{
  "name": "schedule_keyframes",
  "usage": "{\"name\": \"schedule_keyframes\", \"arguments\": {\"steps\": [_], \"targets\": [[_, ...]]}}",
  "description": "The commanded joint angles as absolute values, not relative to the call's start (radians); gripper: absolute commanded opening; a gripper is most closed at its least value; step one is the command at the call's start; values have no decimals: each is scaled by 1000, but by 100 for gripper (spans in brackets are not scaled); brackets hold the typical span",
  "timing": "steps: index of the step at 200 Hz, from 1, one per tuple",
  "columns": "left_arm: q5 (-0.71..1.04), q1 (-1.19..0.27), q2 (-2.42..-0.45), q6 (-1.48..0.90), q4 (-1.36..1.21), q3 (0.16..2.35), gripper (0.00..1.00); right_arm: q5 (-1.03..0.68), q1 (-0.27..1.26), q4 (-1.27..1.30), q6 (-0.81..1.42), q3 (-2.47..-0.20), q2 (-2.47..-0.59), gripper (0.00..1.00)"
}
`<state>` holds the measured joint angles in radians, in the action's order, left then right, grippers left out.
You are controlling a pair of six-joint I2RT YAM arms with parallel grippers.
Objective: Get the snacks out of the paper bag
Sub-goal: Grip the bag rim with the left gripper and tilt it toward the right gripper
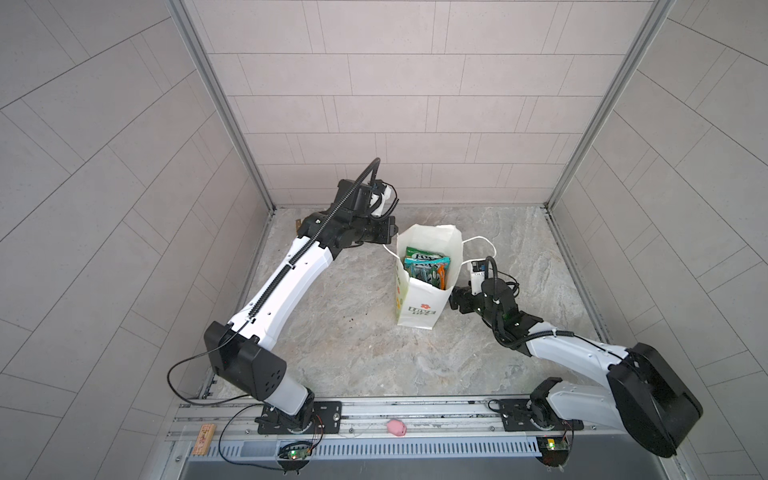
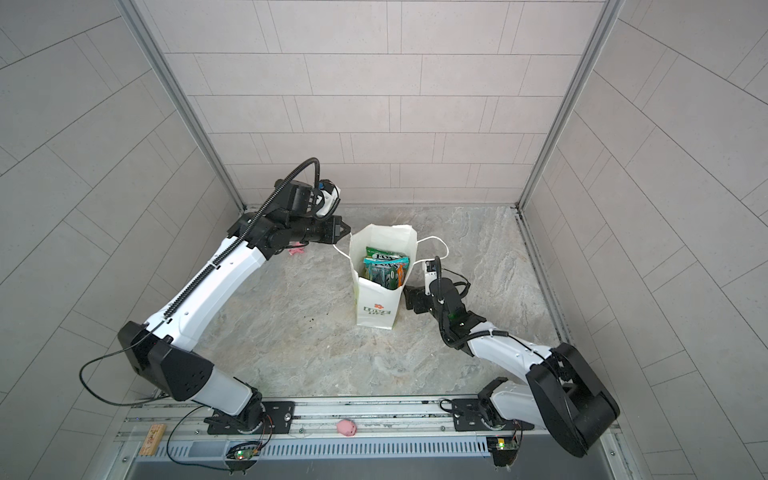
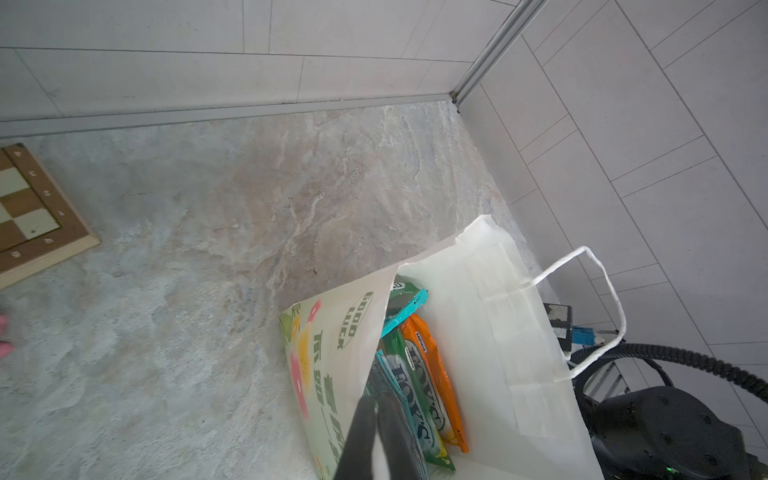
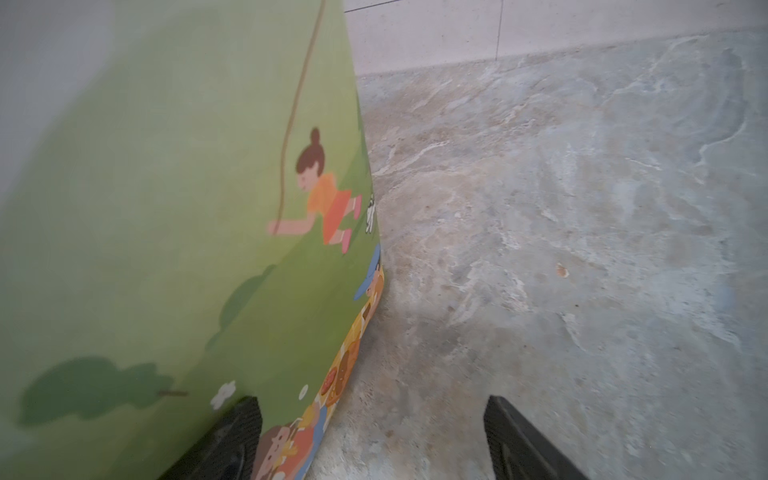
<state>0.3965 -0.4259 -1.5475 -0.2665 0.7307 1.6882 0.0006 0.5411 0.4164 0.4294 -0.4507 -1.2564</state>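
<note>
1 paper bag (image 1: 415,297), at least 4 snacks (image 1: 428,262), 1 chessboard (image 3: 37,216)

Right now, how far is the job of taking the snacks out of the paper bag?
Done: nothing; the snacks all sit inside the upright paper bag, none on the table. In hand: the right gripper, open, straddles a bag corner; the left gripper, shut, holds the bag's left handle. Left: lifting every packet out.
</note>
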Motion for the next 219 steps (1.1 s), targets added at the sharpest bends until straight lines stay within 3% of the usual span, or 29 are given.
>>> {"name": "schedule_keyframes", "arguments": {"steps": [1, 58, 147, 178, 219], "targets": [[423, -383, -1535, -153, 754, 1774, 0, 49, 599, 575, 444, -501, -1332, 86], [629, -227, -1576, -53, 769, 1849, 0, 127, 732, 715, 430, -694, -1606, 85], [627, -172, -1661, 29, 827, 1968, 0, 137, 827, 771, 443, -1002, -1918, 85], [629, -173, -1669, 49, 840, 1958, 0, 163, 829, 764, 424, -995, -1911, 85], [628, -179, -1620, 3, 772, 1860, 0, 184, 819, 756, 381, -808, -1781, 89]]}}
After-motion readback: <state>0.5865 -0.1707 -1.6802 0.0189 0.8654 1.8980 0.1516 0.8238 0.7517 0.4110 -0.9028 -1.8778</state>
